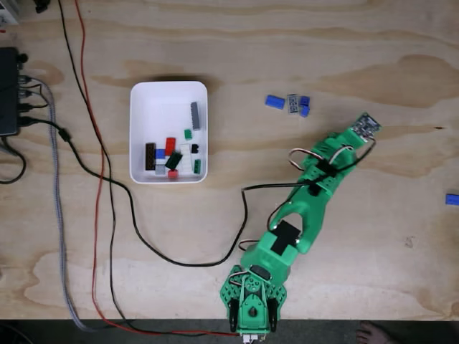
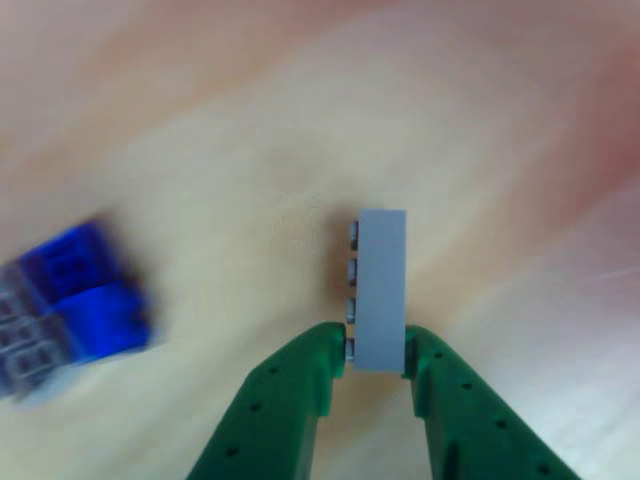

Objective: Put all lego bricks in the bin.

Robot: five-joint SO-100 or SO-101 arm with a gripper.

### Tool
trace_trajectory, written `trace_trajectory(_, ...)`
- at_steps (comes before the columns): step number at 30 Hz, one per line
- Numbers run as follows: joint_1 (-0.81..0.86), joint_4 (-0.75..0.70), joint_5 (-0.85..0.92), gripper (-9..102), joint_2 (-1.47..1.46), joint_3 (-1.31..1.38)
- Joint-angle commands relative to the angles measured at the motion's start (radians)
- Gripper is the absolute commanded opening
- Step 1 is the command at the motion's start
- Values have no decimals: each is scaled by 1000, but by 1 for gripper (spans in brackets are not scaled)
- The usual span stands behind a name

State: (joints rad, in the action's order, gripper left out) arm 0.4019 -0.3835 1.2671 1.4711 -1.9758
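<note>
Between the two green plastic fingertips of the gripper [image 2: 377, 350], in the other view, sits a small grey studded lego brick [image 2: 381, 288], clamped at its near end, studs facing left, its far end sticking out past the tips. Left of it in that view, blurred: a cluster of blue and grey lego bricks [image 2: 70, 305] on the plywood.

Fixed view, relative to the white shallow rectangular plastic bin [image 1: 168, 94]:
- inside it: bricks in grey, red, green, blue, black, brown, white, mostly bunched at the lower end; one long grey brick [image 1: 195, 115] upright near the right wall.
- right of it, well apart: loose blue/grey bricks [image 1: 288, 103] on the plywood table [image 1: 237, 43].
- further right, lower: green printed arm [image 1: 305, 211], tipped with a small circuit board [image 1: 366, 126].
- far right, at the frame edge: single blue brick [image 1: 452, 199].
- left of it: black box with cables [image 1: 8, 92].
</note>
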Motion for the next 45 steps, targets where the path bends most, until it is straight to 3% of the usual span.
trace_trajectory(1,-495,-716,-305,0,462,252)
trace_trajectory(4,-769,-976,-483,0,425,538)
trace_trajectory(7,-999,-1140,-591,0,288,749)
trace_trajectory(12,-1066,-1081,-652,2,204,673)
trace_trajectory(15,-1019,-1023,-684,19,216,583)
trace_trajectory(18,-917,-980,-695,29,249,532)
trace_trajectory(21,-784,-953,-686,31,301,488)
trace_trajectory(25,-382,-897,-646,26,428,402)
trace_trajectory(28,-31,-689,-443,25,460,213)
trace_trajectory(32,278,-426,-262,26,382,54)
trace_trajectory(40,586,-198,-167,23,132,61)
trace_trajectory(45,701,-158,-133,22,-2,144)
